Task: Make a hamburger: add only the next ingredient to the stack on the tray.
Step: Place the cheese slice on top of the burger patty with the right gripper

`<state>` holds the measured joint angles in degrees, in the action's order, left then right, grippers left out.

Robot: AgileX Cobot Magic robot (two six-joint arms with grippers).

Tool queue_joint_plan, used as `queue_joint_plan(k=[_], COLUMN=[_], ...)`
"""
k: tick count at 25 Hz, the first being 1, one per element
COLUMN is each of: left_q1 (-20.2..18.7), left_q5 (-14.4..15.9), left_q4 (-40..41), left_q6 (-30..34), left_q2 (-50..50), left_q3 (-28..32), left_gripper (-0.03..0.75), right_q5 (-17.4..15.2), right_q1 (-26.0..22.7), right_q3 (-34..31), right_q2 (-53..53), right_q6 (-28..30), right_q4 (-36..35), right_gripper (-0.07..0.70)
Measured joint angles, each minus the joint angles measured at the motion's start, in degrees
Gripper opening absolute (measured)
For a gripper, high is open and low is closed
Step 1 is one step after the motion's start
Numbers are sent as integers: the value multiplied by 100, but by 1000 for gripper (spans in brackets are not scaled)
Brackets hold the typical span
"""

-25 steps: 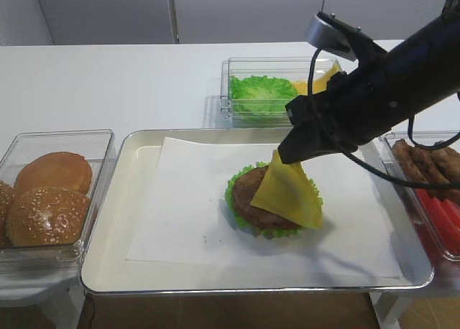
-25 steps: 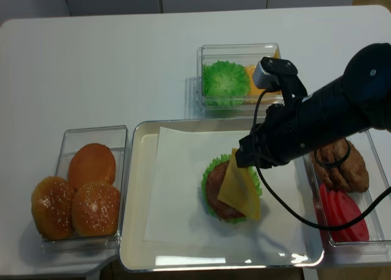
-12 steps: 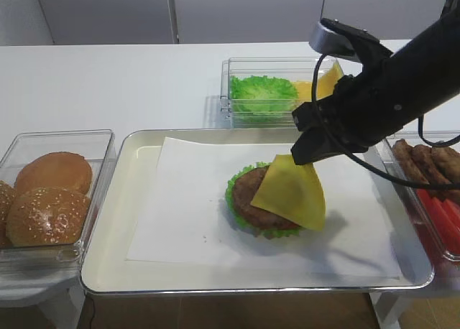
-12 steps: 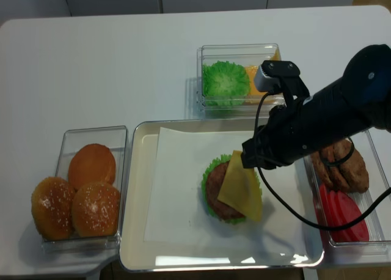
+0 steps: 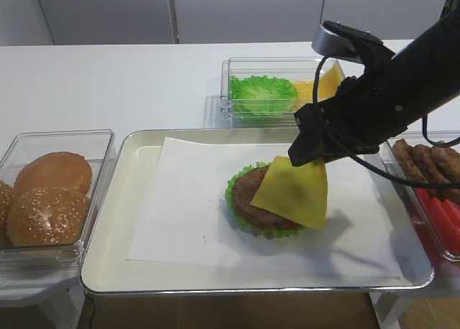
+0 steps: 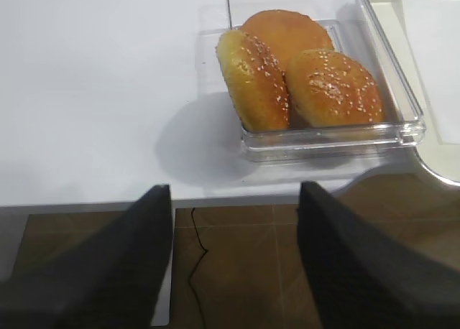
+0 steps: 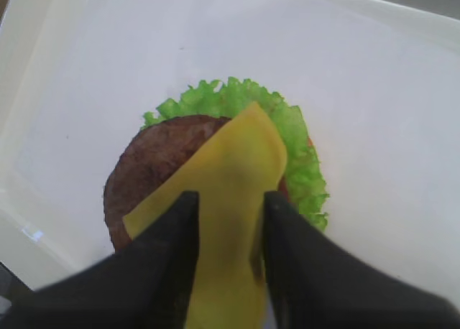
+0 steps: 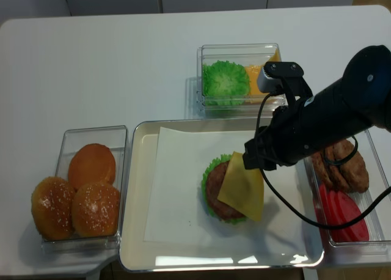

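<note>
Leftmost, we see sesame buns (image 5: 47, 192) in a clear bin (image 5: 100, 138), our left gripper (image 6: 233, 221) off the table's front edge with fingers spread wide, holding nothing. On the tray (image 5: 108, 271), the cheese slice (image 5: 291, 194) drapes over the stack (image 5: 251, 196), overhanging its right edge. Our right gripper (image 7: 224, 207) straddles the slice's upper corner; whether its fingers (image 7: 176, 235) pinch, we cannot tell.

The black right gripper (image 7: 226, 221) hangs tilted over the tray's middle, jaws parted, while the left gripper (image 6: 233, 200) gapes wide.
</note>
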<state>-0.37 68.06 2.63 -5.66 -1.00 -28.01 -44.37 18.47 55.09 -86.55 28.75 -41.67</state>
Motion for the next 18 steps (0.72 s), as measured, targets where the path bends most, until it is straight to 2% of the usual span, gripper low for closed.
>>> queue_joint_plan(k=[2,5,18], left_q1=[0,0,0], left_q5=[0,0,0], left_q4=[0,0,0], left_q6=[0,0,0], left_q2=[0,0,0], left_q3=[0,0,0], left_gripper=[411,411,411], right_q5=[12,74,213], right_q1=[0,0,0], right_q3=[0,0,0], right_q2=[0,0,0], right_q6=[0,0,-75], right_q4=[4,30,244], right_gripper=[327,405,614])
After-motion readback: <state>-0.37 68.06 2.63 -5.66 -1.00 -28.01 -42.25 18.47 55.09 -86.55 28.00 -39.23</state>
